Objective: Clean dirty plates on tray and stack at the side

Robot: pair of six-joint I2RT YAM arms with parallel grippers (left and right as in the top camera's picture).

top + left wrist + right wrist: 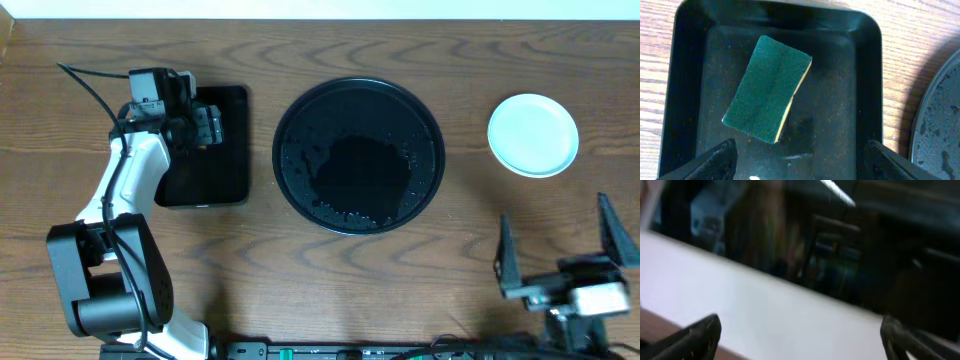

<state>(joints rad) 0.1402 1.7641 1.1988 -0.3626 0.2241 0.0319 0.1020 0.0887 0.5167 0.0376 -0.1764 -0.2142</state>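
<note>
The left gripper (210, 125) hangs open and empty above a green sponge (769, 87) lying in the rectangular black tray (870, 100). The wet round black tray (358, 155) sits just to its right. The right gripper (560, 245) is spread wide, holding nothing. A pale mint plate (533, 134) rests on the wooden table (300, 290) ahead of it, well apart. Whether more plates lie beneath cannot be told.

Black tray (360, 175), mint plate (533, 135)
</note>
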